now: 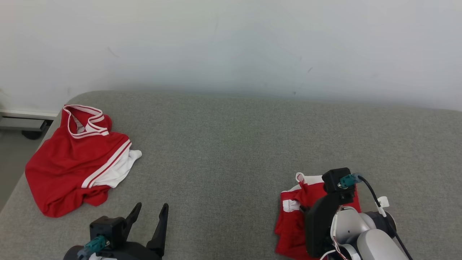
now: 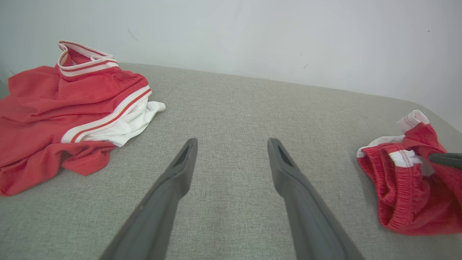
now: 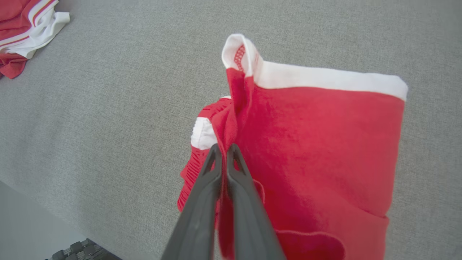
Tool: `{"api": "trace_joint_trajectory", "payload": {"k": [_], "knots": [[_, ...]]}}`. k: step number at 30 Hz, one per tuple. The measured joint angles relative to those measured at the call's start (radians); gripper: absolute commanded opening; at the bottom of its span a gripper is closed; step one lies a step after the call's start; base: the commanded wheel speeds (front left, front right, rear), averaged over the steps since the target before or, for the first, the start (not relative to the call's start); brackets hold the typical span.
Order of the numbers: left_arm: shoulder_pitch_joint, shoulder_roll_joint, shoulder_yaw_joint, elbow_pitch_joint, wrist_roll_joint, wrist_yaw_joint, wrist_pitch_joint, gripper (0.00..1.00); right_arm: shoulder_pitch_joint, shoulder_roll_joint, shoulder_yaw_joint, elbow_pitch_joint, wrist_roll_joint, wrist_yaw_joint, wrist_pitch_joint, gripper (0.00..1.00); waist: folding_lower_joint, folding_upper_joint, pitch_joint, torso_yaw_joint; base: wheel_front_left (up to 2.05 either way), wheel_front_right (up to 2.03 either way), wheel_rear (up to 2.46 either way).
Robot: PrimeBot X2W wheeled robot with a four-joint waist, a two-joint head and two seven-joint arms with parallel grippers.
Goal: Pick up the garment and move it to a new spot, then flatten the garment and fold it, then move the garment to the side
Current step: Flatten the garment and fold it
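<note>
Backdrop: white wall [image 1: 231, 43], grey fabric surface [image 1: 231, 144] below.
Right fingers [image 3: 211, 180]: pressed together, pinching red shorts [image 3: 317, 144] at front right.
Left fingers [image 2: 180, 169]: spread, empty.
Progress: grasp made; move, flatten, fold and set-aside apparently all left.

The red shorts [image 1: 291, 221] with white trim lie bunched at the lower right of the head view, on the grey padded surface [image 1: 223, 151]. In the left wrist view they sit at the right edge as a crumpled heap, with a gathered, ribbed edge facing the camera. In the right wrist view, centre right, one red panel lies flat with a white band along its upper edge. A raised fold at its left is pinched between the closed fingers of the right gripper [image 3: 223, 148].
</note>
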Motion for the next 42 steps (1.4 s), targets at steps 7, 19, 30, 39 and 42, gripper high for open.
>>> {"api": "trace_joint_trajectory", "payload": {"k": [7,19,30,39,42], "knots": [[-0.001,0.0,-0.001,0.0,0.0,0.0,0.0,1.0,-0.038,0.0,0.068,0.029,0.063,-0.032,0.006,0.0,0.0,0.0,0.007,0.012,0.0,0.0,0.0],[-0.003,0.0,0.001,0.005,0.0,-0.001,0.0,1.0,-0.062,0.0,0.105,0.078,0.125,-0.052,-0.032,1.0,0.0,0.0,0.016,0.029,0.0,0.0,0.0],[-0.002,0.004,0.008,0.006,0.0,0.0,-0.002,1.0,-0.084,-0.027,0.024,-0.026,0.086,-0.053,-0.1,1.0,0.0,0.0,0.007,0.011,0.0,0.0,0.0],[0.005,0.016,0.029,-0.006,-0.003,0.0,-0.006,1.0,0.006,-0.088,-0.121,-0.032,0.011,-0.053,-0.108,1.0,0.0,-0.0001,0.005,-0.028,0.0,0.0,0.0],[0.005,0.014,0.025,-0.009,-0.003,0.0,-0.006,1.0,0.037,-0.079,-0.162,-0.007,0.01,-0.053,-0.108,1.0,0.0,0.0,0.01,-0.035,0.0,0.0,0.0]]}}
